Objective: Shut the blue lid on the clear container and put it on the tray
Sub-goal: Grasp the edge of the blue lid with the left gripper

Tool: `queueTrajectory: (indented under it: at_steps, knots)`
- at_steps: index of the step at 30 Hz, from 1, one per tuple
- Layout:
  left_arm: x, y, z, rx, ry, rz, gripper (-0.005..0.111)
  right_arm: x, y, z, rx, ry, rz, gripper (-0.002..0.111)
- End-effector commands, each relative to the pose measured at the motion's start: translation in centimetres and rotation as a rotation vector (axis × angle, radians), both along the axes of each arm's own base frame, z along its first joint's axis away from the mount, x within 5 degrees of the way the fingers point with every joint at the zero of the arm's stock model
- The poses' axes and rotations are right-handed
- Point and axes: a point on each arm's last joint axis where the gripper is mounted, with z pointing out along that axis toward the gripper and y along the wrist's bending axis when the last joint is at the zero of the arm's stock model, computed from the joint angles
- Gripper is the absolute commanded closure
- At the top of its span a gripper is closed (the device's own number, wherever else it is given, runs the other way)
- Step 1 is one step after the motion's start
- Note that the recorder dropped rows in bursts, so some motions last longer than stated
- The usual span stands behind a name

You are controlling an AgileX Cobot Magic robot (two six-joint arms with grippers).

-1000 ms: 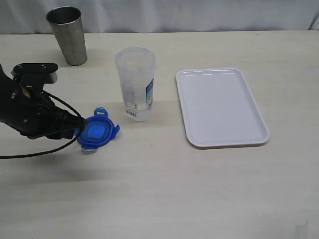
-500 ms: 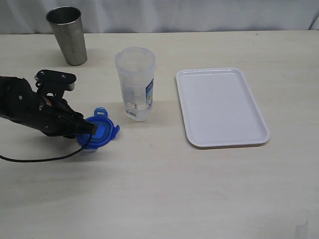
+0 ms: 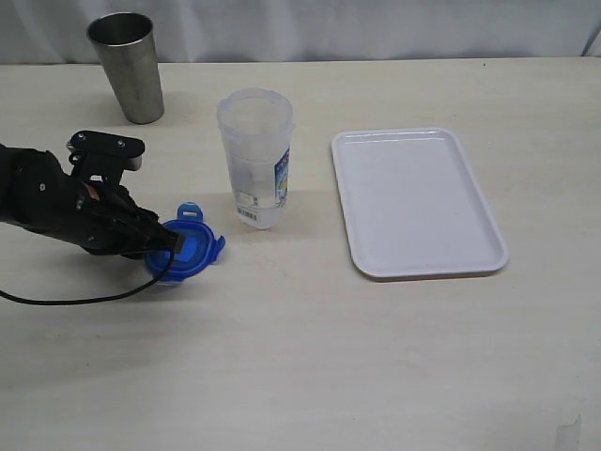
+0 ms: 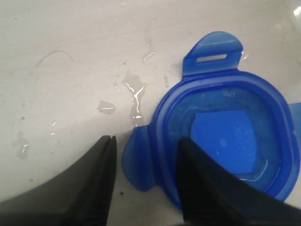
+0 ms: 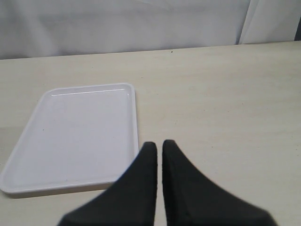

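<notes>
The blue lid [image 3: 191, 248] lies flat on the table, left of the clear container [image 3: 255, 158], which stands upright and uncovered. My left gripper [image 3: 163, 246] is down at the lid's left edge. In the left wrist view the lid [image 4: 221, 136] fills the right half of the frame and the left gripper [image 4: 143, 141] is open, straddling one flap and the rim: one finger stands over the lid's inner face, the other over bare table. The white tray [image 3: 416, 199] lies to the right, with nothing on it. My right gripper [image 5: 159, 145] is shut on nothing, near the tray [image 5: 70, 136].
A grey metal cup [image 3: 126, 66] stands at the back left. Water droplets [image 4: 134, 92] lie on the table beside the lid. A black cable [image 3: 84, 299] trails from the left arm across the table.
The left arm has swung right and lowered, bringing its fingers from beside the lid onto its left edge. Over the last half second it has hardly moved. Lid and container stay put.
</notes>
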Motion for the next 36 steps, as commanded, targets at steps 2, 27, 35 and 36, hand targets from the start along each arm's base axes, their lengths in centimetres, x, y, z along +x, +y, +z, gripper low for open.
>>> queueTrajectory:
  at_steps: [2,27,35,36]
  knots:
    - [0.16,-0.12,0.01,0.0,-0.012,-0.006,0.068,0.0,-0.05,-0.04,-0.017,-0.001,-0.002,0.104]
    - [0.18,-0.07,0.12,-0.005,-0.01,0.005,0.068,0.0,-0.05,-0.04,-0.017,-0.001,-0.002,0.104]
    - [0.65,-0.33,0.55,-0.009,-0.001,0.001,0.068,0.0,-0.05,-0.04,-0.017,-0.001,-0.002,0.104]
    - [0.77,-0.39,0.66,-0.01,0.0,0.0,0.068,0.0,-0.05,-0.04,-0.017,-0.001,-0.002,0.104]
